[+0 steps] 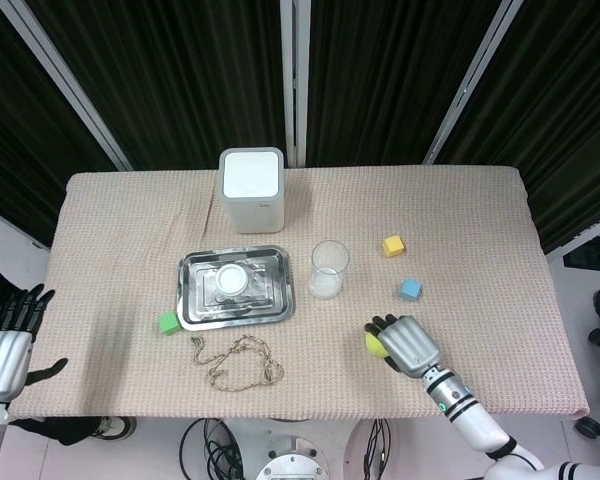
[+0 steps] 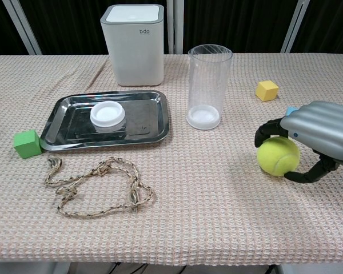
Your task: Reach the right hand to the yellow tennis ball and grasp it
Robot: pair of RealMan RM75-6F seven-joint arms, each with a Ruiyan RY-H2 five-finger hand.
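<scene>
Yellow tennis ball [image 2: 278, 156] sits on the woven tablecloth [image 2: 206, 217] at near right, my right hand [image 2: 317, 135] wrapped over it, fingers [image 2: 267, 129] curled on its far side, thumb under the near side. My left hand [image 1: 4, 345] hangs off the table's left edge, fingers spread, holding nothing. Blue cube [image 1: 411, 290] just beyond, clear cup [image 2: 208, 87] further back.

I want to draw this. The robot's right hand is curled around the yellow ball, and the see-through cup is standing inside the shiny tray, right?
Not quite. The cup stands on the cloth beside the tray, to its right, not inside it; the chest view shows this. Only a white lid sits in the tray. The right hand does curl around the yellow ball.
</scene>
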